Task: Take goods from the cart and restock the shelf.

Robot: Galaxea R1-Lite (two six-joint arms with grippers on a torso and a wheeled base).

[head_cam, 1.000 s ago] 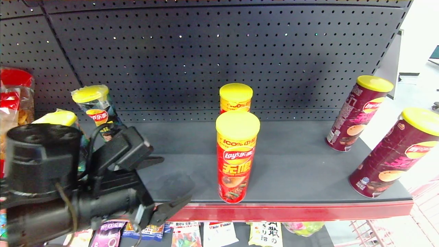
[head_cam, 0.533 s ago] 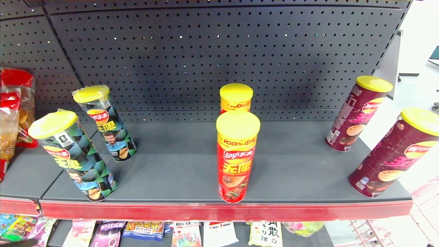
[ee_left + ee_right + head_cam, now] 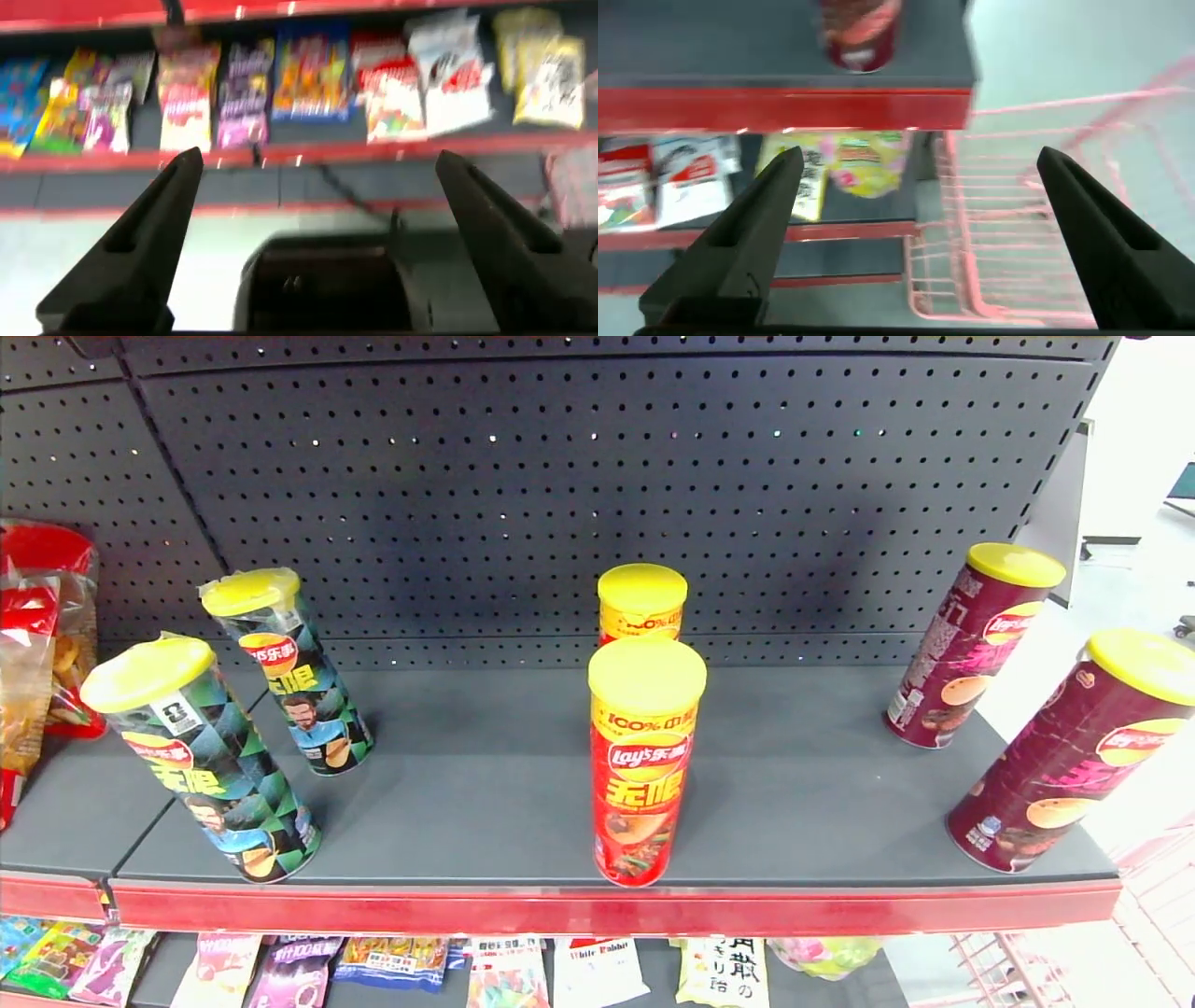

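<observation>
On the dark shelf (image 3: 485,821) stand several yellow-lidded chip cans: two blue-green ones (image 3: 210,765) (image 3: 294,677) at the left, two red ones (image 3: 644,765) (image 3: 642,602) in the middle, two maroon ones (image 3: 971,649) (image 3: 1064,756) at the right. My left gripper (image 3: 322,233) is open and holds nothing, below the shelf and facing lower shelves of snack bags (image 3: 248,89). My right gripper (image 3: 915,233) is open with nothing in it, beside the pink wire cart (image 3: 1018,243), with a maroon can (image 3: 859,33) on the shelf edge beyond it.
A perforated dark back panel (image 3: 560,495) closes the shelf behind the cans. Bagged snacks (image 3: 33,616) sit at the shelf's far left. Candy bags (image 3: 504,971) hang on the level below the red shelf lip (image 3: 607,910). The cart's pink rim (image 3: 1158,896) shows at the lower right.
My left arm, which stood in front of the shelf's left side a second ago, has dropped out of the head view, uncovering the front blue-green can. The cans have not moved.
</observation>
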